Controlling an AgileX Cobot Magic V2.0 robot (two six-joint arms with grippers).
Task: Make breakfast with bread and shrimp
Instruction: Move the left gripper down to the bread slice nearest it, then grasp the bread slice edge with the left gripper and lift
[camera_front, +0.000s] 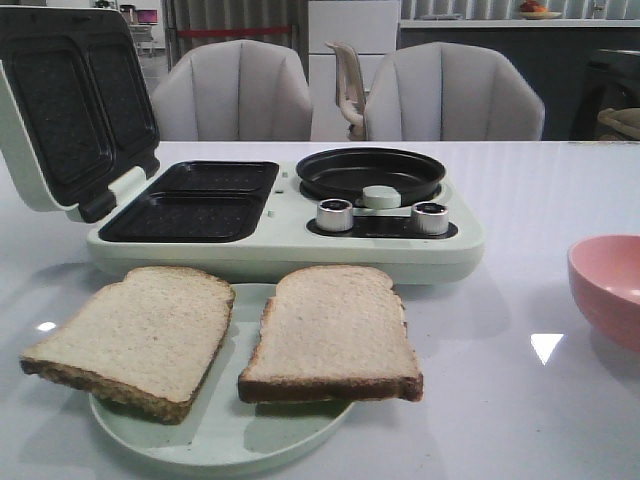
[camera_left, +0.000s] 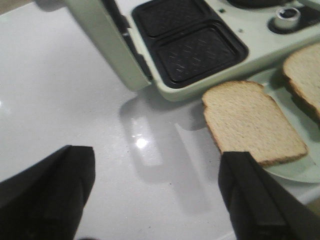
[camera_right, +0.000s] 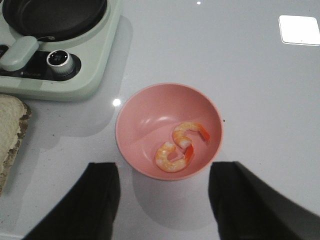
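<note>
A pale-green breakfast maker (camera_front: 290, 250) stands on the white table (camera_front: 520, 400) with its lid (camera_front: 70, 100) swung up at the left. Two dark sandwich wells (camera_front: 190, 200) lie open beside a round black pan (camera_front: 370, 172), and two silver knobs (camera_front: 335, 214) sit in front of the pan with a pale-green handle (camera_front: 380, 196) between them.

Just in front of the appliance, a round pale-green plate (camera_front: 230, 440) carries the two slices of bread (camera_front: 135, 335), lying flat side by side, their inner edges close but apart. Both slices overhang the plate's rim.

At the right edge of the table stands a pink bowl (camera_right: 150, 125). The right wrist view shows two curled shrimp (camera_right: 175, 156) in it, pale pink with orange-red tails, touching each other near the bowl's bottom.

The left gripper (camera_left: 155, 200) hovers over bare table near the left slice, its black fingers (camera_left: 50, 190) spread wide and holding nothing. The right gripper (camera_right: 162, 205) hangs above the near side of the pink bowl, its fingers (camera_right: 90, 200) likewise wide apart and empty.
</note>
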